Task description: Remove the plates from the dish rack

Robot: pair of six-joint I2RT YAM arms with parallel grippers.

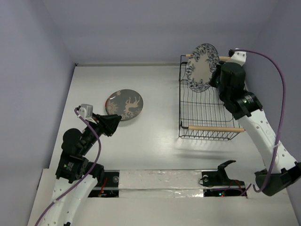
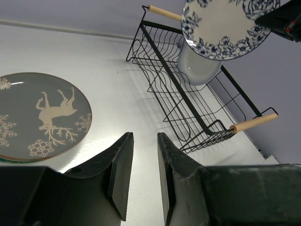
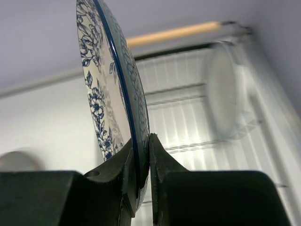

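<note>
My right gripper (image 3: 141, 141) is shut on the rim of the white plate with the dark blue pattern (image 3: 117, 80). It holds that plate (image 1: 202, 67) on edge above the far end of the black wire dish rack (image 1: 207, 110). A plain white plate (image 2: 197, 66) still stands in the rack (image 2: 188, 99), below the lifted one (image 2: 225, 23). The grey-green plate with a pale deer (image 1: 124, 104) lies flat on the table. My left gripper (image 1: 115, 123) hovers just near of that plate (image 2: 42, 115). This gripper (image 2: 145, 135) is open, with nothing between its fingers.
The rack has two light wooden handles, one at its near end (image 1: 216, 128) and one at its far end (image 3: 174, 34). Lilac walls close in the white table (image 1: 155, 94) on the left, back and right. The arm bases stand at the near edge.
</note>
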